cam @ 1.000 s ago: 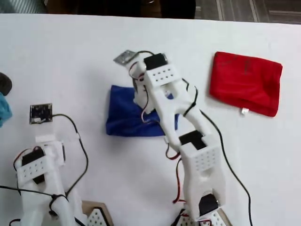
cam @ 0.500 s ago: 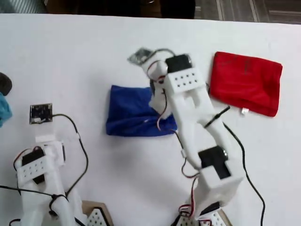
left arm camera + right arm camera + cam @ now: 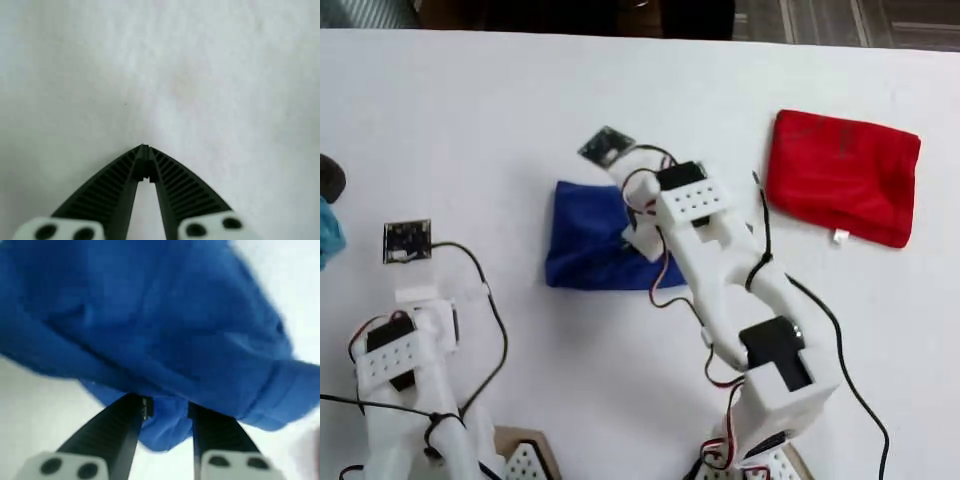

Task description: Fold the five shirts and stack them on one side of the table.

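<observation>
A folded blue shirt (image 3: 590, 245) lies at the table's middle. A folded red shirt (image 3: 842, 175) lies at the back right. My right gripper (image 3: 167, 412) is down at the blue shirt's right edge, open, with a bunch of the blue shirt (image 3: 150, 325) between its dark fingers (image 3: 127, 427). The right arm (image 3: 720, 260) covers that edge from above. My left gripper (image 3: 144, 152) is shut on nothing, over bare white table near the front left, where the left arm (image 3: 400, 360) stands.
At the left edge of the white table (image 3: 470, 110) sit a bit of teal cloth (image 3: 328, 238) and a dark object (image 3: 328, 178). Cables (image 3: 485, 300) trail from both arms near the front edge.
The right arm swung right, then came back and lowered onto the blue shirt's right edge. Both shirts and the left arm kept still.
</observation>
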